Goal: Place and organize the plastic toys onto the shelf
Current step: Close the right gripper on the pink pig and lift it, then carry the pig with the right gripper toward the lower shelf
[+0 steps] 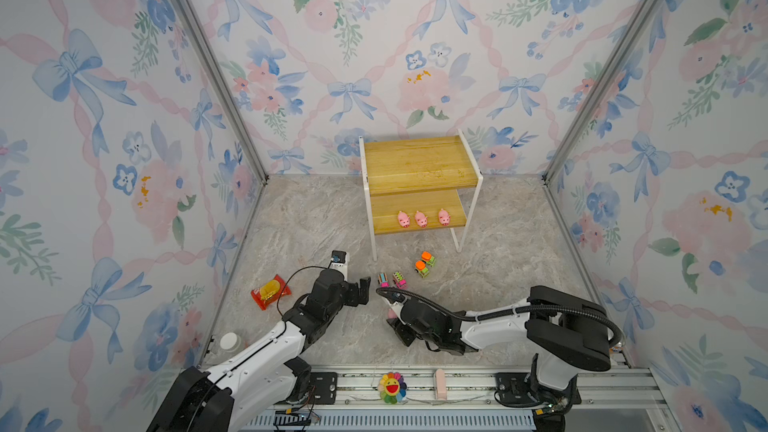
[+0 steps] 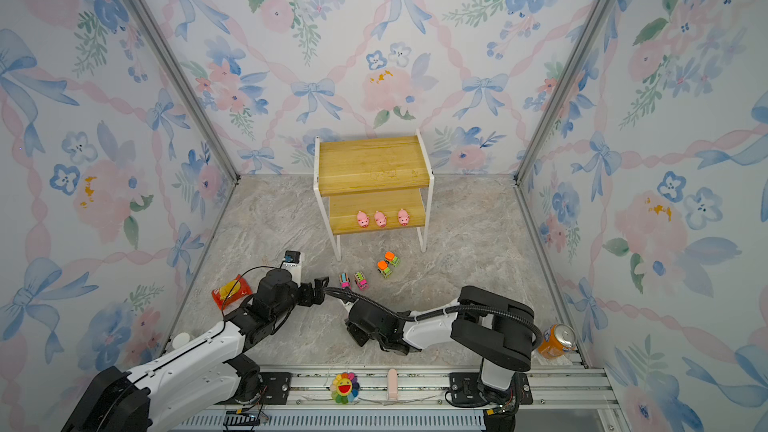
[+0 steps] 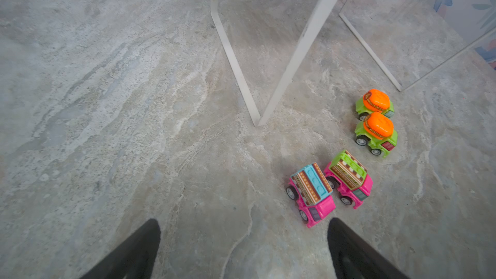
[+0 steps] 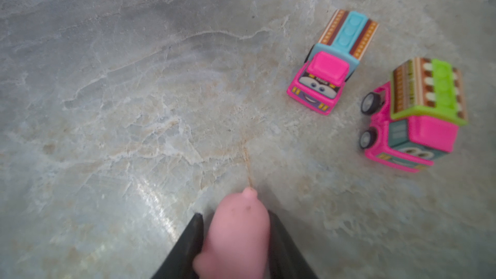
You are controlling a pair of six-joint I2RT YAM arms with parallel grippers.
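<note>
Well, right fingers [image 4: 185, 248] pinch a pink pig [image 4: 237, 234]; orange can [image 2: 556, 342] lettering unreadable.

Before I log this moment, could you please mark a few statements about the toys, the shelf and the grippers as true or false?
1. Three pigs stand on the lower board of the shelf. True.
2. A truck sits on the top board. False: it is bare; all four trucks are on the floor.
3. The right gripper holds a fourth pig. True.
4. The left gripper holds a pink truck. False: it is open and empty.
</note>
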